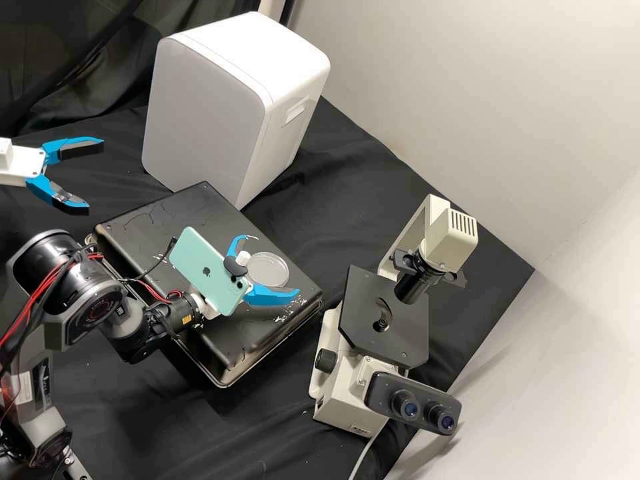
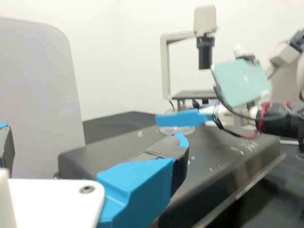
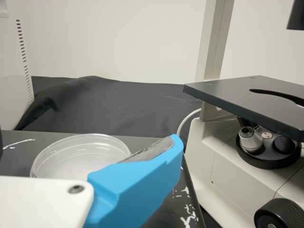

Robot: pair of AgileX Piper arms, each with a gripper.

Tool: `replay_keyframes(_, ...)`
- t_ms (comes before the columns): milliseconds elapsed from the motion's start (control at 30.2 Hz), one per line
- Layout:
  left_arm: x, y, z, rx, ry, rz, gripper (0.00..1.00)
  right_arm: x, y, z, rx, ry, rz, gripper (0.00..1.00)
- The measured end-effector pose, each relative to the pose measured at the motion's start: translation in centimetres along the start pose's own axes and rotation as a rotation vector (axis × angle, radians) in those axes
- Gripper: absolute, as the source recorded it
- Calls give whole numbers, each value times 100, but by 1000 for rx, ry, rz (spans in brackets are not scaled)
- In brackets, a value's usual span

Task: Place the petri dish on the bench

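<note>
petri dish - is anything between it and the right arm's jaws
Nothing visible does. The right arm's open jaws flank the petri dish on the black tray, one on each side. The microscope stands beside the tray, not between them.

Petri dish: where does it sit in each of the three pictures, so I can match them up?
High view: the petri dish lies just left of the middle, on the black case, between the right pincer's fingers.
Left wrist view: far off, on the case under a blue finger, before the microscope.
Right wrist view: close up, beside the blue finger.
Shared landmark: the microscope.
</note>
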Motion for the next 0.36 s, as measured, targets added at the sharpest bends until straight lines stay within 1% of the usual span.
replay_keyframes(66,-17,52,-7,6,6,38,100,0,0,0,0,0,0,100)
replay_keyframes(132,-52,140,-10,11,12,100,100,0,0,0,0,0,0,100)
replay_keyframes(166,-72,189,-7,11,19,136,100,0,0,0,0,0,0,100)
replay_keyframes(265,-108,277,4,6,27,207,100,0,0,0,0,0,0,100)
replay_keyframes(298,-116,295,4,5,29,223,100,0,0,0,0,0,0,100)
replay_keyframes(364,-130,319,6,2,32,240,100,0,0,0,0,0,0,100)
